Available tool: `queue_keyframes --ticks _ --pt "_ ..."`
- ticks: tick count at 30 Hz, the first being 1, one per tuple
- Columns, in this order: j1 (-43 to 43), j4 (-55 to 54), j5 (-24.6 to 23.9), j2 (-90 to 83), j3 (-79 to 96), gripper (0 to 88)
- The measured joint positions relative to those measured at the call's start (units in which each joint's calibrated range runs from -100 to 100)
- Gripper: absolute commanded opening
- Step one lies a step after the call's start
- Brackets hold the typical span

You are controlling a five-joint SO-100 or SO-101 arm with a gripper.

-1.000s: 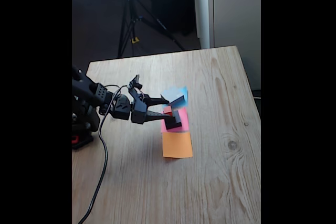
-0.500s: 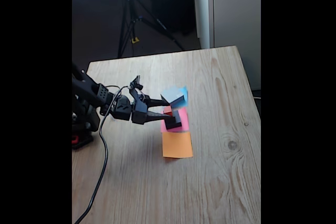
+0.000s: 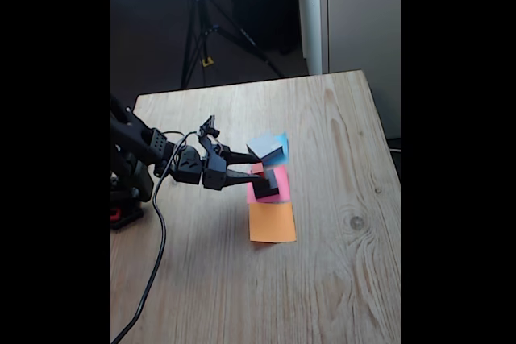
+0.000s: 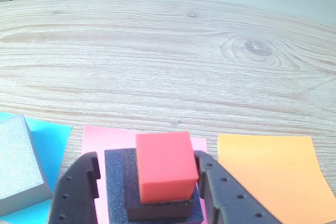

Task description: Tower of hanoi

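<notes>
Item: tool (image 4: 147, 182), jaws spread, one finger (image 4: 79, 187) at left and one (image 4: 223, 192) at right of the stack in the wrist view, gripping nothing; clear gap visible between the left finger and the red cube, none at the right finger.

Item: red cube (image 4: 165, 166), topmost, seated on small dark grey block (image 4: 157, 208), itself on medium black block (image 4: 116, 182). Whole stack resting on pink paper square (image 4: 94, 137), middle of three papers on the wooden bench (image 4: 157, 61).

Item: wide flat grey block (image 4: 18, 166), apart from the stack, lying on blue paper square (image 4: 52, 137), left of the pink one in the wrist view.

Item: orange paper square (image 4: 273, 171), right of the pink one in the wrist view, bare.

Fixed view: arm reaching from the left edge, tool (image 3: 260, 173) at the stack over the pink paper square (image 3: 282, 179); wide flat grey block (image 3: 266, 147) just beyond; orange paper square (image 3: 272, 221) nearer the camera.

Governing relation: red cube between the fingers, close against the right one, directly ahead of the tool and level with it, flat sides facing the fingers. Likely needing only closure, then a lift; risk of pinching the wider block beneath instead.
</notes>
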Motion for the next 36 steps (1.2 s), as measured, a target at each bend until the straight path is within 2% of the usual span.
queue_keyframes --ticks 11,23,36 --pt "0.21 0.00 0.00 0.00 0.00 7.5" --pt "-0.41 0.00 0.00 0.00 0.00 3.8" --pt "-2.17 2.24 0.00 -1.20 -2.17 4.2"
